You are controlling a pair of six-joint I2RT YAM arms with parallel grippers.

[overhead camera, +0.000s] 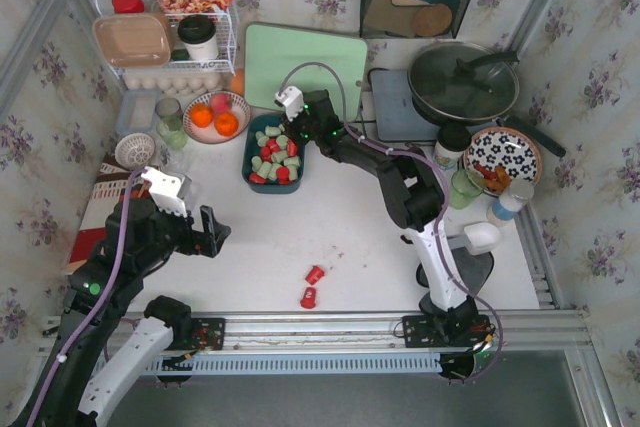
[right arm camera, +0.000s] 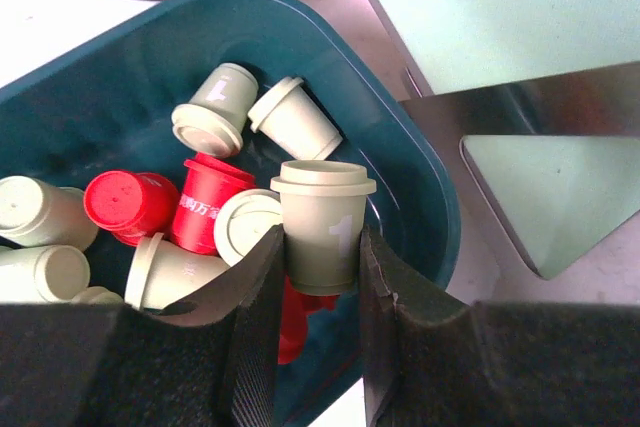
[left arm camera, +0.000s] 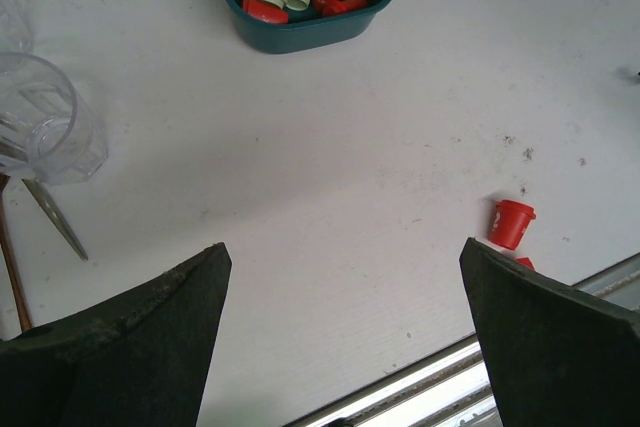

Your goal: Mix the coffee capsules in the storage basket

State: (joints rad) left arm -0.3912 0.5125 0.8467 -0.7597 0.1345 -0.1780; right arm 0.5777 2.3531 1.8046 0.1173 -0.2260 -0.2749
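The dark teal storage basket [overhead camera: 247,162] sits left of the table's centre and holds several red and pale green coffee capsules [overhead camera: 272,152]. My right gripper [overhead camera: 296,137] is over the basket's far right part. In the right wrist view it [right arm camera: 320,247] is shut on an upright pale green capsule [right arm camera: 325,217] marked "1", above the basket's [right arm camera: 420,177] other capsules. Two red capsules [overhead camera: 315,274] [overhead camera: 308,297] lie on the table near the front edge. My left gripper [overhead camera: 215,232] is open and empty over the table, left of them. In its view [left arm camera: 342,247] one red capsule [left arm camera: 512,223] stands by the right finger.
A bowl of oranges [overhead camera: 216,115] and a clear glass [overhead camera: 170,117] stand left of the basket. A pale green cutting board [overhead camera: 305,62] lies behind it. A lidded pan [overhead camera: 462,82], a patterned bowl [overhead camera: 502,157] and cups are at the right. A white wire rack [overhead camera: 165,37] is at the back left.
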